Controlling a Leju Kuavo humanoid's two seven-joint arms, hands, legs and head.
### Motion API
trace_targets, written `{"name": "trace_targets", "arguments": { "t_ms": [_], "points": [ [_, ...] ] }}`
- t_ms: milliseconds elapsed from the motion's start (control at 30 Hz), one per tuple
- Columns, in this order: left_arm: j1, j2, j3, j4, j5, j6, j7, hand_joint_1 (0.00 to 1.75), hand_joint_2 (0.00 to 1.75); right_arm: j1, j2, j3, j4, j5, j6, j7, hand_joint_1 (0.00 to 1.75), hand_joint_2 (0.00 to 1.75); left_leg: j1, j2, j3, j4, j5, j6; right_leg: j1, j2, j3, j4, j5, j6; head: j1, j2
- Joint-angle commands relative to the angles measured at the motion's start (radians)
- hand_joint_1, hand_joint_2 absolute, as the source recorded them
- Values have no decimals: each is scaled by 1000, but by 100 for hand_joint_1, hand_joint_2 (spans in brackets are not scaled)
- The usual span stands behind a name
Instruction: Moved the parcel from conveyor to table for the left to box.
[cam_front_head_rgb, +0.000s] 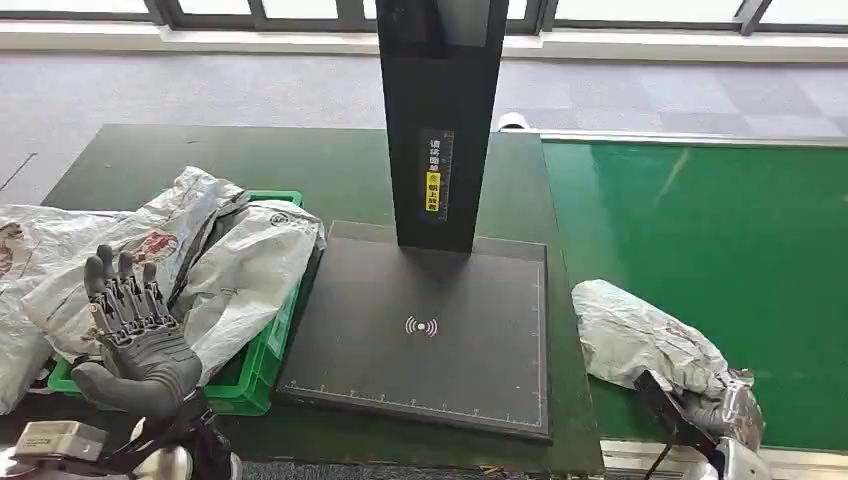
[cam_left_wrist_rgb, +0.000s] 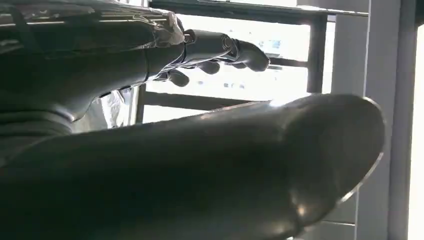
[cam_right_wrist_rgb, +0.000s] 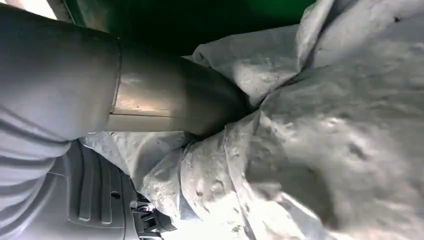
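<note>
A crumpled grey-white parcel (cam_front_head_rgb: 640, 338) lies on the green conveyor (cam_front_head_rgb: 720, 220), close to its near edge. My right hand (cam_front_head_rgb: 722, 408) grips the parcel's near end at the bottom right. In the right wrist view its thick thumb (cam_right_wrist_rgb: 165, 95) presses into the wrinkled parcel (cam_right_wrist_rgb: 325, 150), which bunches around the hand. My left hand (cam_front_head_rgb: 135, 335) is raised over the near left of the dark green table (cam_front_head_rgb: 150, 160), fingers spread upward and holding nothing. The left wrist view shows those fingers (cam_left_wrist_rgb: 220, 47) extended against bright windows.
A green crate (cam_front_head_rgb: 262, 375) at the table's left holds several grey-white bags (cam_front_head_rgb: 240, 260), which spill over its rim. A black scanner plate (cam_front_head_rgb: 420, 330) with a tall black post (cam_front_head_rgb: 440, 120) stands mid-table, between the crate and the conveyor.
</note>
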Motion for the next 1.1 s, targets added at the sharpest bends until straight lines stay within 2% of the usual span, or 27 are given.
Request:
{"name": "trace_targets", "arguments": {
  "t_ms": [33, 100, 300, 333, 367, 400, 500, 600, 733, 1100],
  "points": [
    [-14, 3, 27, -29, -8, 37, 6, 0, 0, 42, 69, 32, -241, -418, -203, -330, 175, 175, 1, 0, -1, -1, 1, 0, 1, 0, -1, -1, 1, -1, 0, 0],
    [-13, 8, 31, -30, 3, 38, 6, 0, 0, 95, 63, 106, -371, -501, -175, -296, 175, 175, 0, 1, -3, -1, 1, -1, 0, 1, -3, 0, 1, -2, 0, 0],
    [-13, 6, 29, -24, 4, 37, 4, 0, 0, 114, 61, 130, -389, -518, -177, -277, 175, 175, 0, -3, -3, -1, 1, -1, 0, -2, -2, 0, 0, -1, 0, 0],
    [-2, 6, 31, -30, 13, 57, -22, 0, 0, 188, 80, 178, -592, -769, -232, -494, 175, 175, 0, -2, -3, -2, 1, -1, 0, -2, -2, -1, 0, -1, 0, 0],
    [14, 13, 27, -38, 21, 69, -33, 0, 0, 251, 77, 213, -709, -843, -240, -476, 175, 175, 0, -1, -4, -1, 1, -1, 0, 0, -3, 0, 0, -1, 0, 0],
    [19, 16, 26, -42, 25, 71, -38, 0, 0, 287, 79, 229, -790, -828, -224, -419, 175, 175, -1, -2, -4, -2, 1, -1, -1, -1, -3, 0, 0, -2, 0, 0],
    [22, 18, 26, -43, 27, 71, -39, 0, 0, 303, 78, 236, -829, -820, -219, -389, 175, 175, -2, -7, -6, -1, 1, -1, -2, -6, -4, 1, -2, 0, 0, 0],
    [21, 15, 21, -41, 25, 80, -39, 0, 0, 338, 97, 240, -922, -844, -301, -470, 175, 175, -1, -6, -5, -2, 0, -1, -1, -6, -3, 0, -2, -2, 0, 0],
    [15, 12, 22, -42, 30, 78, -39, 0, 0, 454, 150, 272, -1170, -835, -309, -494, 175, 175, -1, -9, -7, -1, 1, -1, -1, -8, -4, 1, -4, -2, 0, 0],
    [15, 12, 22, -44, 30, 78, -38, 0, 0, 449, 152, 270, -1164, -832, -309, -493, 175, 175, 0, -7, -5, -2, 1, -1, 0, -8, -2, -1, -3, -3, 0, 0]
  ]
}}
